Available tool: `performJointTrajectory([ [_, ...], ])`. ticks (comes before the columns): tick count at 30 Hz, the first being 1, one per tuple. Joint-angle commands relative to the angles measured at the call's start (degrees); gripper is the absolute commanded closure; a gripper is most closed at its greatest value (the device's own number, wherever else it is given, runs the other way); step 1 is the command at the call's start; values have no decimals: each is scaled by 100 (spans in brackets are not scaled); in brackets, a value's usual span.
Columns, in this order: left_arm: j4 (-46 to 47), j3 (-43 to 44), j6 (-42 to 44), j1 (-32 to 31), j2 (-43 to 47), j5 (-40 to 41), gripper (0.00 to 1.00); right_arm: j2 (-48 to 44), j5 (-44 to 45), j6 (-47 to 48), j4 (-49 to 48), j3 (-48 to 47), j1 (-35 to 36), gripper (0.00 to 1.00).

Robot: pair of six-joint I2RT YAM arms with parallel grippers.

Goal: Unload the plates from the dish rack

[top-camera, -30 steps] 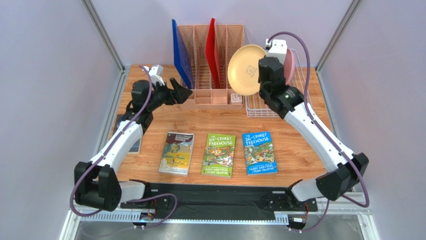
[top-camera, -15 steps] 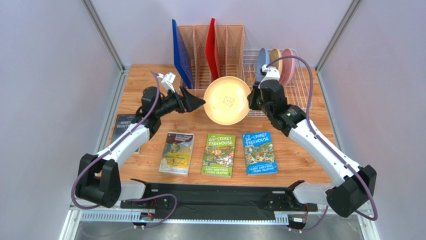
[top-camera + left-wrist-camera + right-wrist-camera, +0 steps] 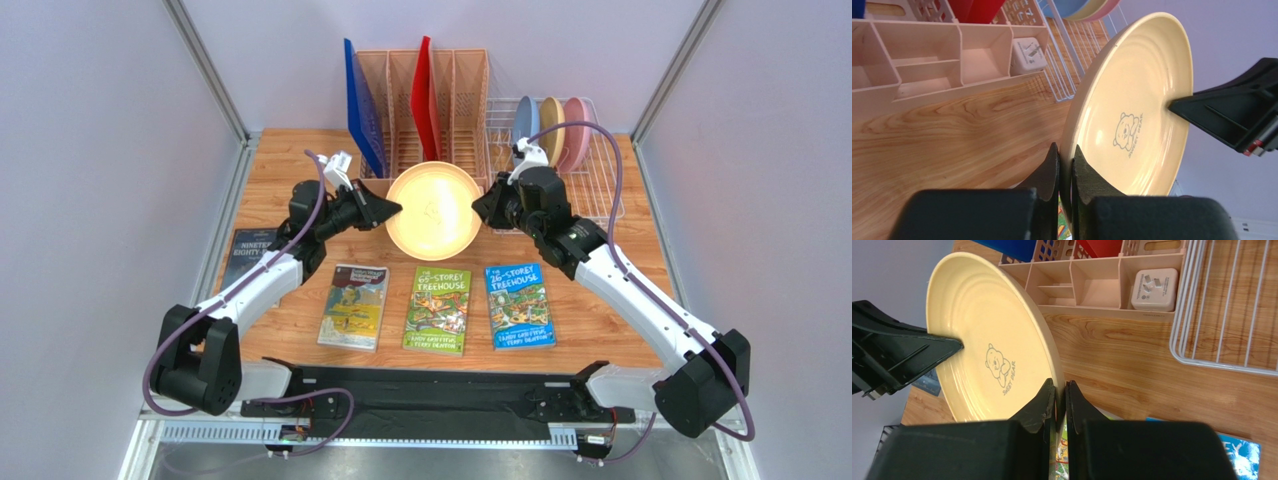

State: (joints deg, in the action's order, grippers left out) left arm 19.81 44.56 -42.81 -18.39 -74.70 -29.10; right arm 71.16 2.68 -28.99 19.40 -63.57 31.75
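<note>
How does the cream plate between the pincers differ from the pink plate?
The cream plate is gripped at opposite edges by the left pincer and right pincer; the pink plate stands untouched in the dish rack. The cream plate faces the top camera; the pink plate is seen nearly edge-on. Both are round.

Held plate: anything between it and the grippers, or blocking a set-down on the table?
Nothing at the grips: left gripper and right gripper are shut on opposite rims of the cream plate. For set-down, three books lie nearer and the pink organiser behind; the bare wood between looks narrow.
</note>
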Motion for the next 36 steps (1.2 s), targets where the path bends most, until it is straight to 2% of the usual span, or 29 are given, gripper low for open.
performJointTrajectory([
  [1, -109, 168, 308, -112, 104, 158, 100, -102, -460, -274, -568, -6, 7, 100],
  [4, -635, 194, 580, -182, 314, 755, 100, -102, -540, -230, -560, -6, 7, 66],
  [5, -793, 203, 676, -191, 402, 922, 100, -111, -427, -195, -560, 11, 7, 43],
  [6, -1134, 229, 834, -191, 482, 1333, 100, -137, -304, -177, -447, 11, 7, 27],
  [8, -1505, 247, 1002, -191, 798, 2070, 100, -189, 169, 24, -254, 3, 7, 13],
  [14, -2831, 264, 1389, -182, 1615, 4013, 100, -409, 1111, 429, 177, 20, -133, 10],
  [20, -3413, 247, 1521, -121, 1801, 5333, 100, -454, 1288, 587, 354, 38, -581, 10],
  [22, -3405, 133, 1477, 19, 1783, 5380, 100, -453, 1262, 623, 389, 3, -730, 10],
  [26, -3318, 44, 1222, 852, 1687, 4793, 100, -436, 1157, 676, 442, 11, -968, 10],
  [32, -3072, 123, 1178, 1609, 1415, 4388, 100, -348, 1104, 684, 433, 82, -1100, 10],
  [36, -2843, 456, 1012, 2014, 609, 3869, 100, -216, 1024, 667, 407, 29, -1171, 10],
])
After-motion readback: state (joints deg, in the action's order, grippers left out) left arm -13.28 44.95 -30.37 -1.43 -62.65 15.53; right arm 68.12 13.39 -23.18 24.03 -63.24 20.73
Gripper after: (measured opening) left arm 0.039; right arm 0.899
